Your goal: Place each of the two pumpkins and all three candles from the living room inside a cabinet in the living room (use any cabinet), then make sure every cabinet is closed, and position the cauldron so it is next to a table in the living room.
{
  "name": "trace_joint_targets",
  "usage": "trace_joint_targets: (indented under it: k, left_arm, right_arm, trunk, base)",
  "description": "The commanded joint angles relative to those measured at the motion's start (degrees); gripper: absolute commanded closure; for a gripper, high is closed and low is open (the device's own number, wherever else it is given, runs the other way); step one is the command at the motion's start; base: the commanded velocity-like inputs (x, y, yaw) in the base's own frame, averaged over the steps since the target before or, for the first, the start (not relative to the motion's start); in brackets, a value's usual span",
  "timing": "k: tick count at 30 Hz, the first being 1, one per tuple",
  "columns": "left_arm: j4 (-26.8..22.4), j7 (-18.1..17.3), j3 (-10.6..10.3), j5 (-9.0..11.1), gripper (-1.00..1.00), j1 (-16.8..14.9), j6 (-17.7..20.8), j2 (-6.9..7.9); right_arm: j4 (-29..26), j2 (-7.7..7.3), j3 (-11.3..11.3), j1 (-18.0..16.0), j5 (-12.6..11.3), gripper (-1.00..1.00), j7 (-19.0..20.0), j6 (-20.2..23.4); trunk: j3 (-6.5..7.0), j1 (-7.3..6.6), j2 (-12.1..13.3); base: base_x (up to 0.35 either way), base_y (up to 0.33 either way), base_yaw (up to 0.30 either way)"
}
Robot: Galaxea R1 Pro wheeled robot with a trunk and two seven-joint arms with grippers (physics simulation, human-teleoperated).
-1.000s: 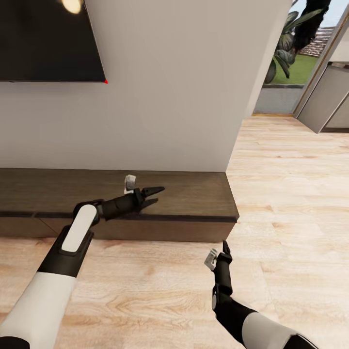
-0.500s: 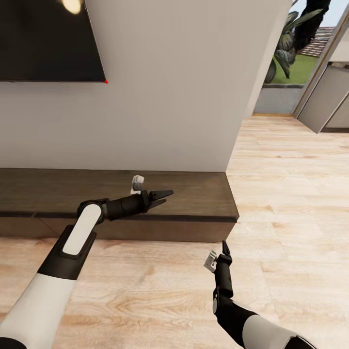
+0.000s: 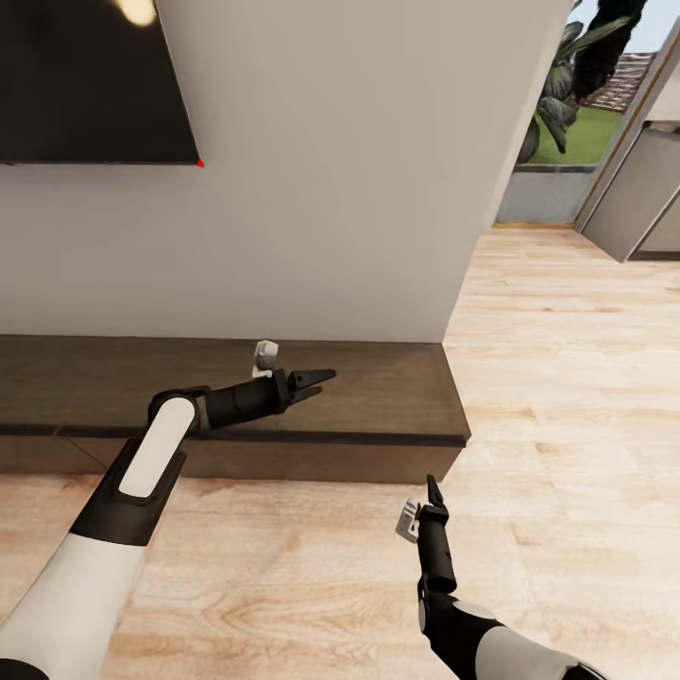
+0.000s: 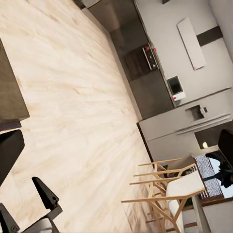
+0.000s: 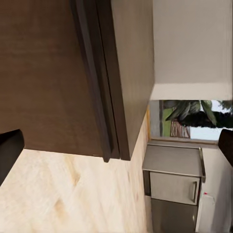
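Cabinet (image 3: 378, 378), the long low dark-brown wooden unit with a flat top and plain handleless fronts, runs along the foot of the pale grey wall (image 3: 331, 189) and ends at that wall's outer corner. Its fronts look shut, with a thin dark seam under the top. In the right wrist view the same cabinet (image 5: 58, 73) shows its end and front edge against the light wooden plank floor (image 5: 63, 194).

Over the cabinet's top, toward its end, hangs the left hand (image 3: 316, 382), its two black fingers parted, empty, pointing along the top; the white and black left arm reaches up to it from the floor side. In the left wrist view dark fingertips sit at the frame edges, with floor (image 4: 73, 97), pale wooden stools (image 4: 165, 189) and grey kitchen units (image 4: 184, 126) beyond.

The right hand (image 3: 433, 493) stands in front of the cabinet's end, over the floor (image 3: 567, 378), fingers pointing up; whether they are apart or together I cannot tell from the head view, though in the right wrist view dark fingertips (image 5: 8, 150) show at opposite edges, so they are spread.

A black screen (image 3: 85, 85) hangs on the wall above the cabinet.
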Motion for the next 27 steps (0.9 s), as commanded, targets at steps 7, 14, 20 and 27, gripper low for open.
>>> trace_joint_targets:
  k: [7, 14, 20, 27]
  left_arm:
    - [0.0, 0.1, 0.0, 0.0, -1.00, 0.0, 0.0, -0.01]
    - [0.0, 0.0, -0.1, 0.0, -1.00, 0.0, -0.1, -0.02]
    - [0.0, 0.1, -0.2, 0.0, -1.00, 0.0, -0.2, -0.14]
    - [-0.2, 0.1, -0.3, 0.0, -1.00, 0.0, -0.2, -0.28]
  right_arm:
    - [0.1, 0.07, 0.1, 1.4, 0.5, -1.00, -1.8, 0.0]
    - [1.0, -0.04, 0.2, 2.4, 6.2, -1.00, -1.9, 0.1]
    - [1.0, -0.64, 0.3, 2.4, 7.1, -1.00, -1.2, 0.0]
    - [1.0, -0.87, 0.3, 2.0, 7.2, -1.00, -0.9, -0.2]
  trunk:
    - [0.00, 0.00, 0.0]
    - [0.00, 0.00, 0.0]
    - [0.00, 0.00, 0.0]
    - [0.00, 0.00, 0.0]
  base:
    - [0.034, 0.000, 0.000]
    - [0.001, 0.000, 0.000]
    - [0.000, 0.000, 0.000]
    - [0.000, 0.000, 0.000]
